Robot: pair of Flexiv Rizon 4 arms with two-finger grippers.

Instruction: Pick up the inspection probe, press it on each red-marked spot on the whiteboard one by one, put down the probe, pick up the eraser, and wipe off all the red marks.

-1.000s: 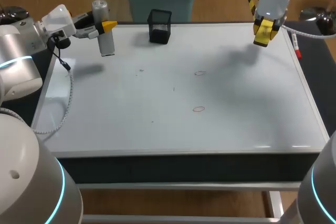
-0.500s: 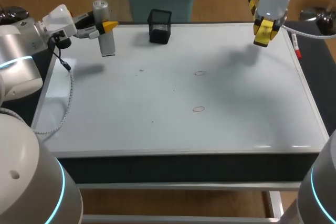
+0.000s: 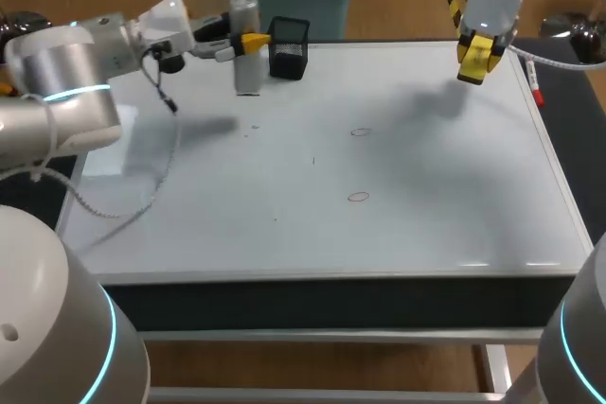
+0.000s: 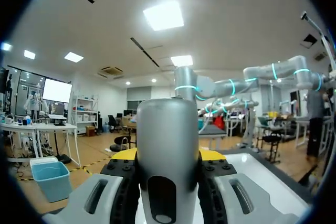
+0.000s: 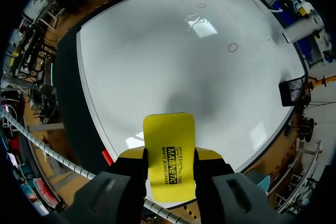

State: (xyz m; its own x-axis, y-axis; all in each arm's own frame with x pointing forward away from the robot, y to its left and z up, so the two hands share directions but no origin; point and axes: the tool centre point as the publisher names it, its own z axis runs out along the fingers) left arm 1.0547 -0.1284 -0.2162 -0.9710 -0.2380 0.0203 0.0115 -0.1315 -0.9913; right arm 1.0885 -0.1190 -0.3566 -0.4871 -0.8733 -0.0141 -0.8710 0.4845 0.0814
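Whiteboard [image 3: 426, 234] covers the desk. Toward its middle we see the near red mark [image 3: 358, 197], then the far red mark [image 3: 361, 131] behind it, both faint small rings. The specks [image 3: 254, 127] left of them are too small to identify. At the far edge, left of centre, our left gripper [image 3: 247, 43] is clenched on the silver inspection probe [image 3: 246, 73]. The probe hangs upright just beside a black mesh cup [image 3: 288, 47], and its tip is clear of the board. Over the far right corner, our right gripper [image 3: 476, 57] grips the yellow eraser [image 5: 169, 156], which blends with the fingertips in the head view.

The probe [image 3: 246, 49] hangs just left of the mesh cup [image 3: 288, 47] at the whiteboard [image 3: 426, 215]'s far edge, the eraser [image 3: 475, 59] above its far-right corner.
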